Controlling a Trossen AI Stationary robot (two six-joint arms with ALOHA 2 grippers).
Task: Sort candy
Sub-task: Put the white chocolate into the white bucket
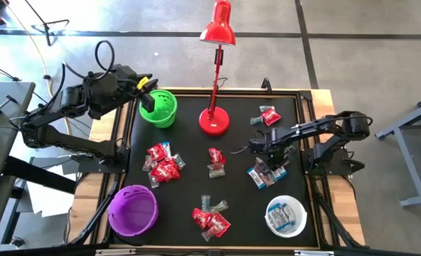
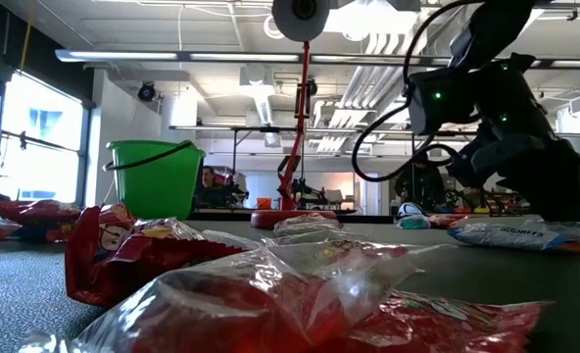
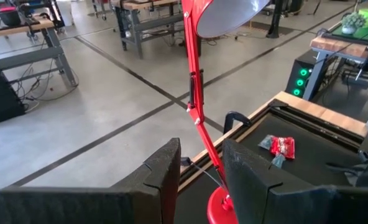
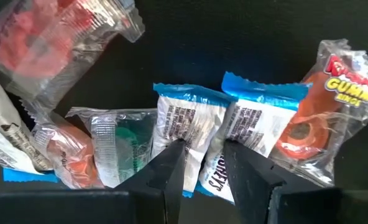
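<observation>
The candy [image 1: 269, 172] is scattered in small heaps over the black table [image 1: 189, 181], all placed here relative to the red lamp [image 1: 214, 122] standing at the table's far middle. Nearest the viewer's edge, a red-wrapped heap [image 1: 210, 219] lies between the purple bowl [image 1: 133, 210] and the white bowl [image 1: 286, 215], which already contains blue-and-white pieces. The right pincer [image 4: 201, 163] is lowered onto the heap to the right of the lamp and nearer than it, fingers narrowly parted, straddling a blue-and-white sweet [image 4: 190, 127]; judged, this is the pick position for transfer to the white bowl. The left pincer [image 3: 199, 180] hovers beside the green bowl [image 1: 158, 108], left of the lamp, fingers slightly apart and holding nothing.
</observation>
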